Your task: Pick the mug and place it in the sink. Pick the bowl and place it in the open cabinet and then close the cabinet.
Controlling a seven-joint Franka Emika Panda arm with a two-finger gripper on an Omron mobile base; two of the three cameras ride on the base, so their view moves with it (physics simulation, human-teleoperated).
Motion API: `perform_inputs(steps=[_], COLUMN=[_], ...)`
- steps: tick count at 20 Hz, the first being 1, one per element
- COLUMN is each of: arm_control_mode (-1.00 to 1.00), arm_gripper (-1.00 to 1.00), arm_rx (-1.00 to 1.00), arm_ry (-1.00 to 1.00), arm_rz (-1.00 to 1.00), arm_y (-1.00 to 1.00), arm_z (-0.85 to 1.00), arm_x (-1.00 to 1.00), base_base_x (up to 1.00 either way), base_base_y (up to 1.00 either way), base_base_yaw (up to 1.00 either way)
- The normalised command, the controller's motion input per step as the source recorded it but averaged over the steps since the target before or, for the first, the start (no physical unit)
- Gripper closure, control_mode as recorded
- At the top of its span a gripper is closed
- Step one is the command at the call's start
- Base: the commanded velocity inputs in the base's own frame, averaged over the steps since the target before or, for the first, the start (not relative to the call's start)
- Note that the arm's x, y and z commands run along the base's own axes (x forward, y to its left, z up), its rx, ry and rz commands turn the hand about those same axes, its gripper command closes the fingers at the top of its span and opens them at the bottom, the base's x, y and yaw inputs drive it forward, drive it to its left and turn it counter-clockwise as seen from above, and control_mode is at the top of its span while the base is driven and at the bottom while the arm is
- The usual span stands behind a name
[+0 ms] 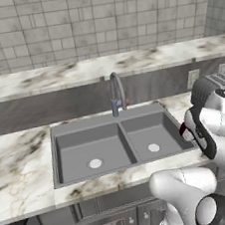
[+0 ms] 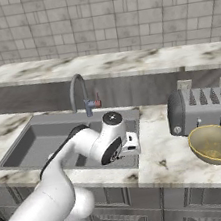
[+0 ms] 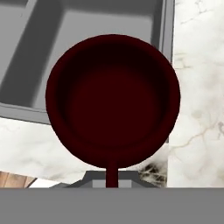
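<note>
The gripper (image 3: pixel 112 181) is clamped on the handle of the dark red mug (image 3: pixel 113 100), which hangs upright with its mouth toward the hand camera, above the rim of the grey double-basin sink (image 1: pixel 92 175); basin shows from 9 to 12 o'clock around it, marble counter (image 3: pixel 197 78) at 3 o'clock. From the left base view a sliver of the mug (image 1: pixel 184 134) peeks at the hand's 9 o'clock. The yellowish bowl (image 2: pixel 216 144) sits on the counter at 5 o'clock of the toaster (image 2: pixel 203 110), touching or just beside it.
</note>
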Motion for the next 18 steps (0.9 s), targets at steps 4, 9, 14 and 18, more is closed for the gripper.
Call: perform_inputs(steps=[4, 9, 14, 18], arm_control_mode=[-1.00, -1.00, -1.00, -1.00], arm_gripper=[1.00, 1.00, 1.00, 1.00], arm_rx=[-0.03, -0.01, 0.02, 0.00], arm_ry=[-0.01, 0.00, 0.00, 0.00], arm_rz=[0.06, 0.03, 0.00, 0.00], arm_y=[0.92, 0.96, 0.82, 0.85], arm_z=[0.03, -0.01, -0.15, -0.01], arm_x=[0.00, 0.00, 0.04, 0.19], base_base_x=[0.00, 0.00, 0.00, 0.00], base_base_y=[0.00, 0.00, 0.00, 0.00], base_base_yaw=[0.00, 0.00, 0.00, 0.00])
